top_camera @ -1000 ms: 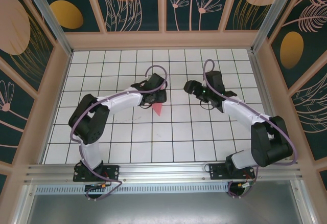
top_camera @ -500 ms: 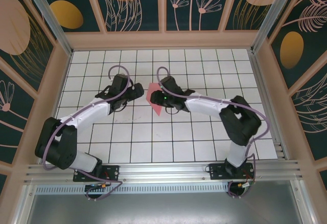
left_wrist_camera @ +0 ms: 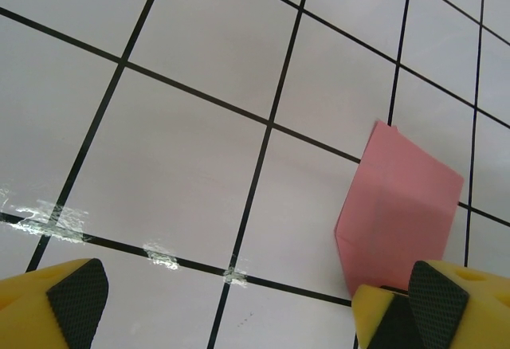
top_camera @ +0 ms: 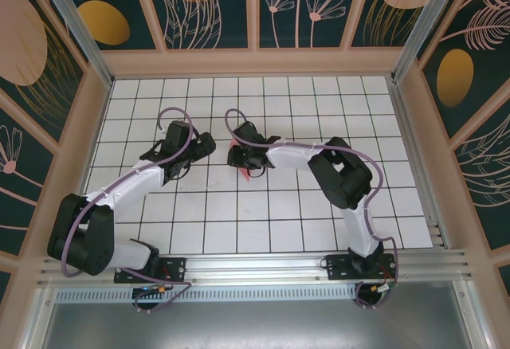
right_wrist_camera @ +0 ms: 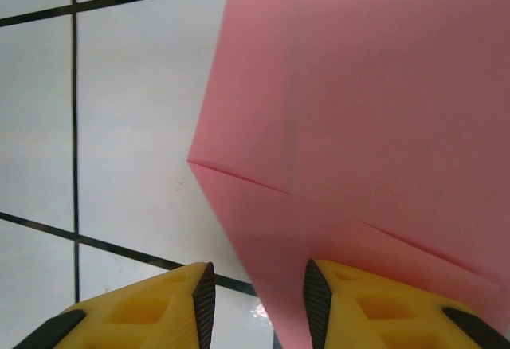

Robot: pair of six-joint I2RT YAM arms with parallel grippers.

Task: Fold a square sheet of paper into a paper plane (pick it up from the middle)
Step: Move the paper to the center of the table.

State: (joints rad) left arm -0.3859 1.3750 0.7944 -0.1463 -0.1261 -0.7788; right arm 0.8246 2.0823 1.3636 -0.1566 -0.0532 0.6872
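Note:
The pink-red sheet of paper [left_wrist_camera: 398,213] lies folded on the white gridded board [top_camera: 319,205], with a slanted crease and a pointed lower end [right_wrist_camera: 351,126]. My left gripper [top_camera: 205,145] hovers just left of it, open wide, with bare board between its fingers [left_wrist_camera: 76,301]. In the left wrist view the paper's lower corner sits beside the right-hand finger. My right gripper [top_camera: 239,158] is over the paper, covering most of it from above. Its jaws [right_wrist_camera: 257,305] are narrowed but apart. The paper's pointed end runs into the gap, against the right pad [right_wrist_camera: 316,297].
Tape residue marks a grid line [left_wrist_camera: 56,217] near my left gripper. Peach frame walls [top_camera: 88,126] border the board on three sides, and a metal rail [top_camera: 255,265] runs along the near edge by the arm bases.
My left gripper has opened, let go of the paper and drawn back to the left. My right arm has swung left across the board onto the paper, its jaws narrowing.

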